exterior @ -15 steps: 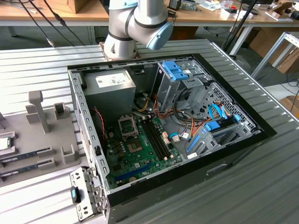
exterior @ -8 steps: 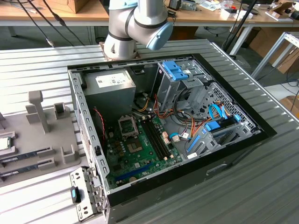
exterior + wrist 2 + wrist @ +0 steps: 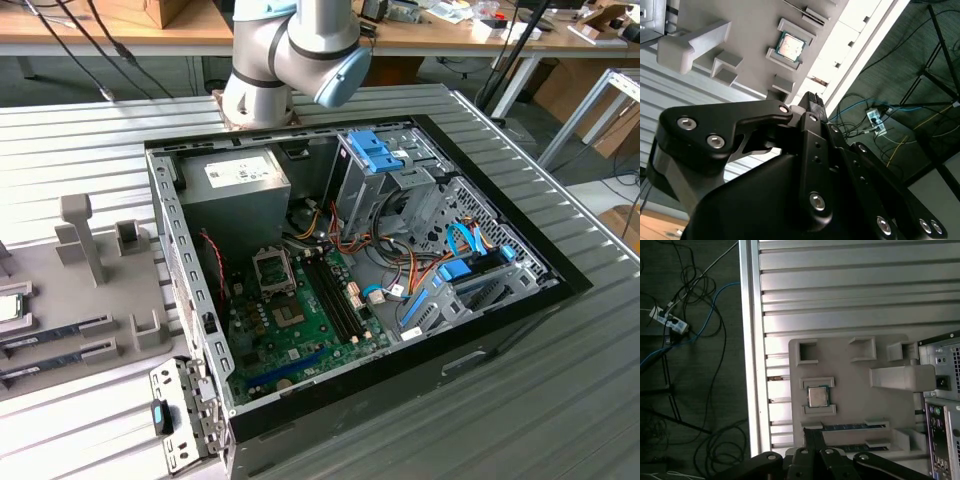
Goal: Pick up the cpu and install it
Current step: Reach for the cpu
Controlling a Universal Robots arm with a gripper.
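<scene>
While the closed, empty black hand [image 3: 811, 436] hovers short of the small silvery square cpu [image 3: 817, 396], pickup needs it opened.

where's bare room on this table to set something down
The ribbed table is bare on the exterior view's right, beside the computer case, and between the gray tray and the robot arm. Crowded: the tray, holding the cpu and memory sticks, and the case's inside.
</scene>
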